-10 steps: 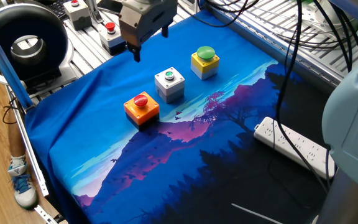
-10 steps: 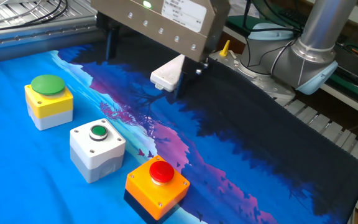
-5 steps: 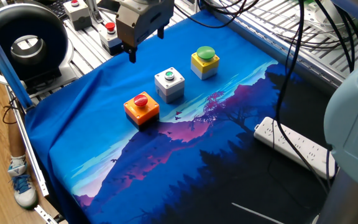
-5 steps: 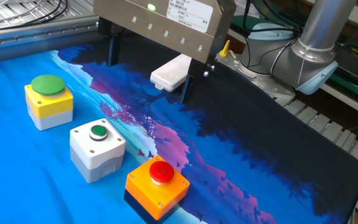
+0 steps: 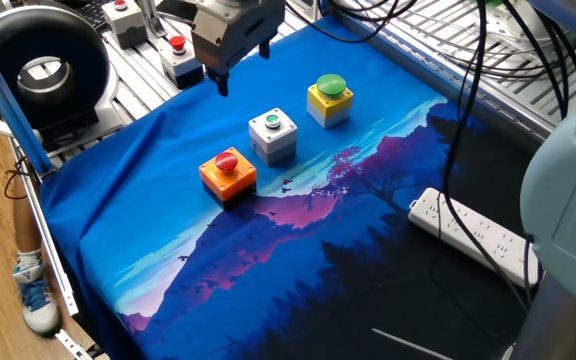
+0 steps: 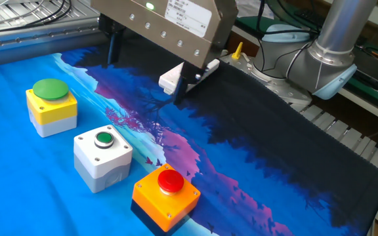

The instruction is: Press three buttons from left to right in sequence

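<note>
Three button boxes stand in a diagonal row on the blue mat (image 5: 148, 220). The orange box with a red dome (image 5: 228, 172) (image 6: 166, 195) is at one end. The light grey box with a small green button (image 5: 273, 135) (image 6: 103, 157) is in the middle. The yellow box with a large green dome (image 5: 329, 100) (image 6: 51, 105) is at the other end. My gripper (image 5: 243, 68) (image 6: 146, 72) hangs high above the orange and grey boxes, touching nothing. Its two fingers stand wide apart, open and empty.
Two grey boxes with red buttons (image 5: 176, 55) (image 5: 120, 15) sit on the metal frame beyond the mat. A black round device (image 5: 38, 70) is at the far left. A white power strip (image 5: 473, 235) lies on the dark part of the mat. The arm's base (image 6: 327, 46) stands at the right.
The gripper has shifted slightly sideways high above the boxes and stays open. The three boxes have not moved.
</note>
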{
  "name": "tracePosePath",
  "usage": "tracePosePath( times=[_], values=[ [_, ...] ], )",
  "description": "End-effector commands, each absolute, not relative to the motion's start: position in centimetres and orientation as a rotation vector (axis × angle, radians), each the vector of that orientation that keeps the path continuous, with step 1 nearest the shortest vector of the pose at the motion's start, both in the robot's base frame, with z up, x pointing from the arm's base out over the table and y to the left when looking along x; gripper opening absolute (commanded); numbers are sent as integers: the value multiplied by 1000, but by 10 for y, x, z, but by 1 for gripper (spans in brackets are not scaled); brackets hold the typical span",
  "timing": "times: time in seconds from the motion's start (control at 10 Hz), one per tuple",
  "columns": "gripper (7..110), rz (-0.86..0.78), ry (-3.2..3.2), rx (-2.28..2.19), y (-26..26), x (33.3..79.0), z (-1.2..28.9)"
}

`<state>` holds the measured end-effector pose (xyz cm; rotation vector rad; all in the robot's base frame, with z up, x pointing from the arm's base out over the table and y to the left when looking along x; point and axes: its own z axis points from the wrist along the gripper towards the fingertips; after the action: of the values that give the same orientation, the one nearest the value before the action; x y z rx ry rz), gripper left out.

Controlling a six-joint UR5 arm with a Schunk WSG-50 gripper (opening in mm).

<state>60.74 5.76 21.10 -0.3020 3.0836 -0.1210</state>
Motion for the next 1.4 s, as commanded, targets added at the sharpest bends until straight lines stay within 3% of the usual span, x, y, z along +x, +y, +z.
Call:
tracePosePath(
  times=[0.0,0.8,0.9,1.3],
  values=[
    [66,-151,3094,-257,52,606,212],
    [66,-181,3071,-359,55,612,216],
    [7,-178,3079,-352,57,610,217],
    [7,-175,3083,-338,51,605,220]
  ],
)
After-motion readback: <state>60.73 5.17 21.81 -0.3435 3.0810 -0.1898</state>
